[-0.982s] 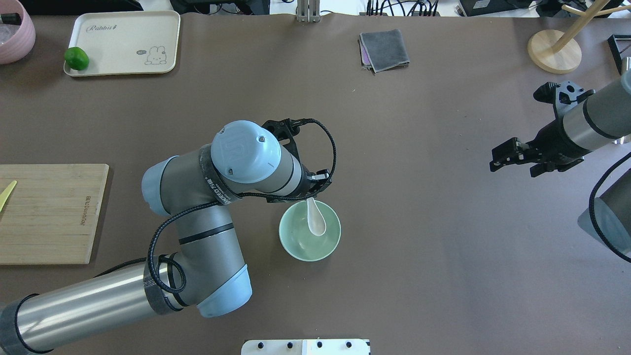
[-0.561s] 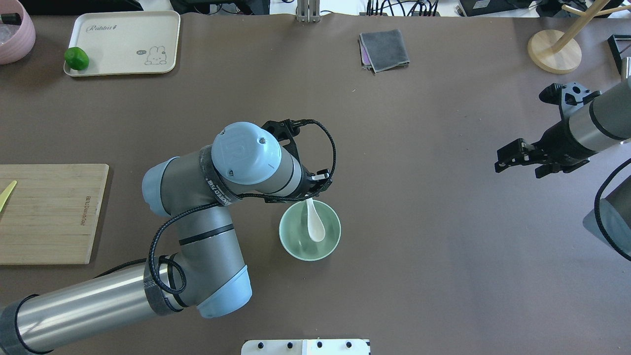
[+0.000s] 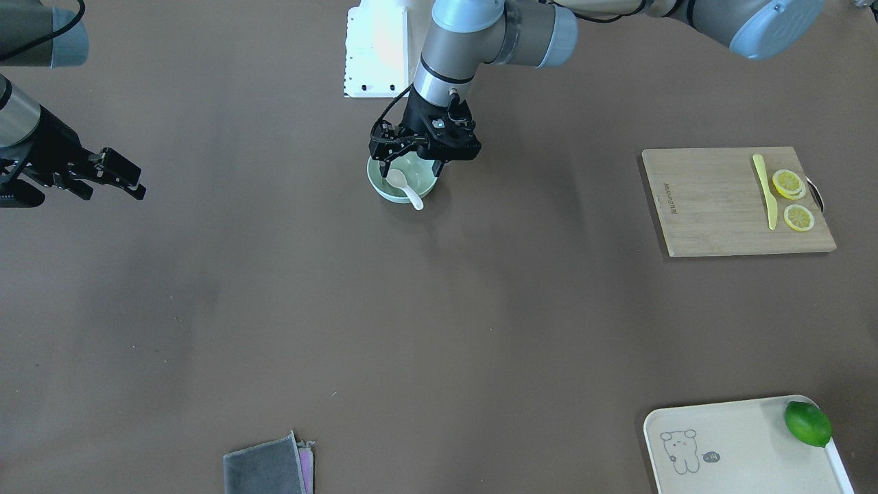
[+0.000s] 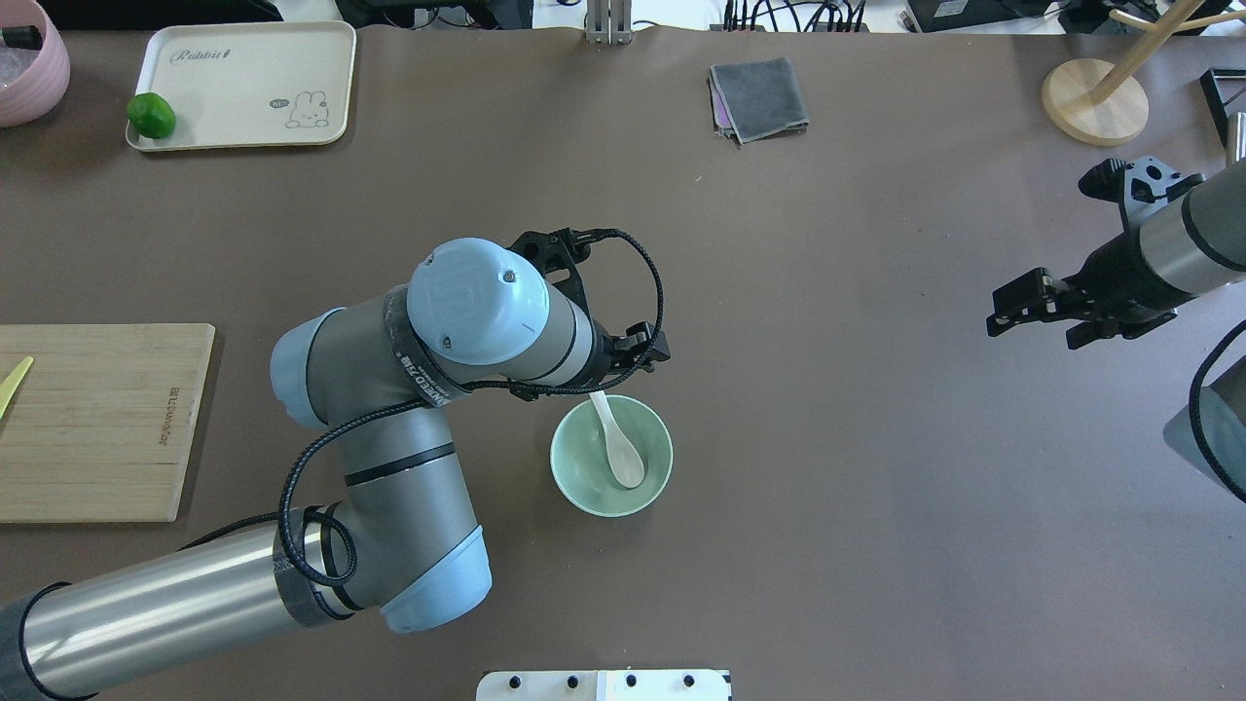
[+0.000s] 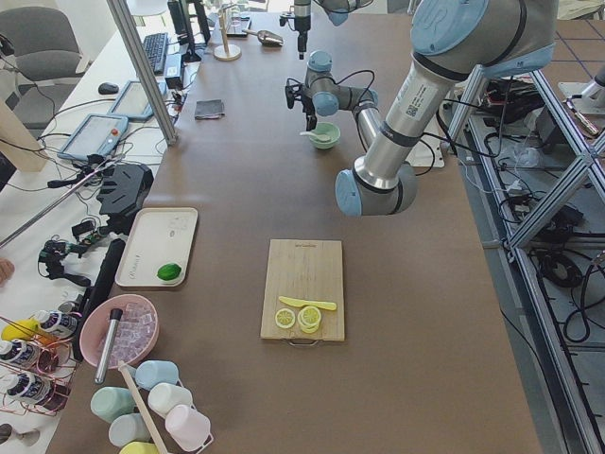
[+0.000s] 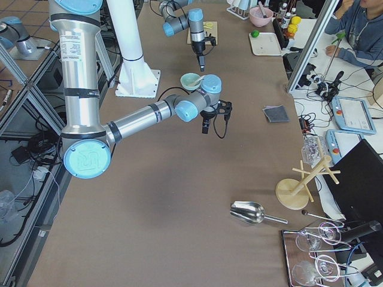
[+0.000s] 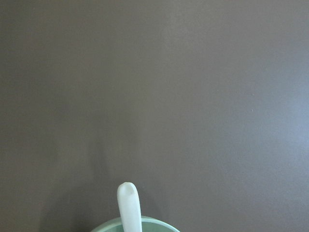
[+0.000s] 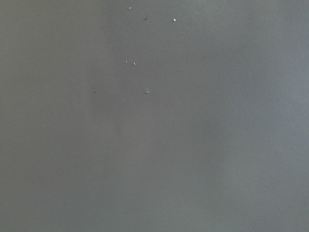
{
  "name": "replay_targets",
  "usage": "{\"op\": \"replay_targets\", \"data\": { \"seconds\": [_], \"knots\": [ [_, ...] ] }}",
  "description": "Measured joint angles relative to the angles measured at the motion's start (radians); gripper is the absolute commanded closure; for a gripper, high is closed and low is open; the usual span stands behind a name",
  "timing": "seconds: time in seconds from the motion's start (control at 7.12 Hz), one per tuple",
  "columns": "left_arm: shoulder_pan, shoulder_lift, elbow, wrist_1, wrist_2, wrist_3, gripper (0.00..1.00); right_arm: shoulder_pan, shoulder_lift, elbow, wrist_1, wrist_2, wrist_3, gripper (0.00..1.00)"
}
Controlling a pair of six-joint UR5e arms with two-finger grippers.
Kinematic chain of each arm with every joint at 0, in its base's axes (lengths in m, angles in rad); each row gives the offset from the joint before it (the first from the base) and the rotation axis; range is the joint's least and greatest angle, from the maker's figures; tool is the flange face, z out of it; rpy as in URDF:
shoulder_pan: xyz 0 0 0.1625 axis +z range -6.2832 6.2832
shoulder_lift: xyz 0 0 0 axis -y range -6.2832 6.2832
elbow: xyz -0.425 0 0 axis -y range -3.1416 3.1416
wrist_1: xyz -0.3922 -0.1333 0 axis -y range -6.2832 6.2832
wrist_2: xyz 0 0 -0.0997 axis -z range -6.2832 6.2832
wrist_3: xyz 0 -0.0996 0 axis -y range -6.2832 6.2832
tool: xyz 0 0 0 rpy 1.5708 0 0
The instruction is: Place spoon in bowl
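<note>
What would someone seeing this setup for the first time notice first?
Probably the big left arm bent over mid-table, its left gripper open above the mint-green bowl. The white spoon lies in that bowl, handle leaning on the rim. The right gripper hangs far off to the side, over the brown table.

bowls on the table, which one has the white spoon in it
The pale mint-green bowl in the middle of the table: the spoon lies in it, handle at its rim. The pink bowl sits at the far left corner, beside the tray.
</note>
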Motion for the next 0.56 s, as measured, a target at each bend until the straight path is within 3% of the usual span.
{"op": "replay_targets", "data": {
  "seconds": [0.28,0.56],
  "knots": [
    [-0.113,0.094,-0.172,0.225,-0.09,0.271,0.02,0.076,-0.039,-0.014,-0.009,0.008,-0.143,0.0],
    [-0.298,0.239,-0.263,0.342,-0.213,0.635,0.02,0.21,-0.079,-0.081,-0.013,0.048,-0.363,0.0]
  ]
}}
